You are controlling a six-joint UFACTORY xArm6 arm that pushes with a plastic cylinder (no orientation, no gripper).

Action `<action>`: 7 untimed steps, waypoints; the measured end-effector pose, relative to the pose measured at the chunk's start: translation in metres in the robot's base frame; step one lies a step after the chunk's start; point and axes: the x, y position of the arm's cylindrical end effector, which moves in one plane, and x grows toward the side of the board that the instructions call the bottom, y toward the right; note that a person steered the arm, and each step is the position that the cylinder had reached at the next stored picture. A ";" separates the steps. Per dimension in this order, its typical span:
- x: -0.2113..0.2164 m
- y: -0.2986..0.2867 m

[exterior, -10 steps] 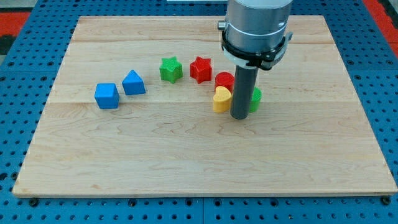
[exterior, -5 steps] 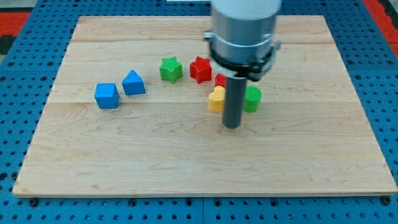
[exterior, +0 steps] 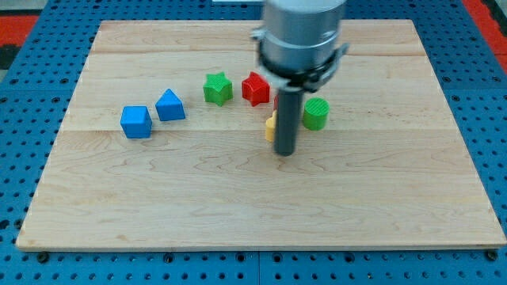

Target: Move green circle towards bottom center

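The green circle (exterior: pixel 315 115) is standing upright on the wooden board (exterior: pixel 396 198), up and to the view's right of my tip (exterior: pixel 285 153), near it but apart from it, with bare wood showing between the rod and the block; the circle is lying in the upper half of the board, right of centre. My tip is resting on the board just below the cluster of blocks; the arm is carrying no pincer, only the straight dark rod, so nothing is being held, and the tip is touching no block that can be made out. The yellow block (exterior: pixel 271 127) is sitting just to the view's left of the rod, mostly hidden behind it, so its shape cannot be told and contact with the rod cannot be judged; a red block (exterior: pixel 278 100) is peeking out above it, largely covered by the rod and the arm's grey body (exterior: pixel 301 36). The red star (exterior: pixel 255 88) is lying above and slightly left of my tip; the green star (exterior: pixel 217 88) is lying further to the view's left, beside the red star but apart from it. The blue triangular block (exterior: pixel 170 105) and the blue cube (exterior: pixel 135 122) are sitting well away to the view's left of my tip, close to one another. A blue pegboard surface (exterior: pixel 24 158) is surrounding the board.
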 end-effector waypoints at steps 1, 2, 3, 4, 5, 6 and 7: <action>0.027 0.009; 0.012 0.136; -0.041 0.201; -0.091 0.192; -0.107 0.142; -0.098 0.096; -0.061 0.076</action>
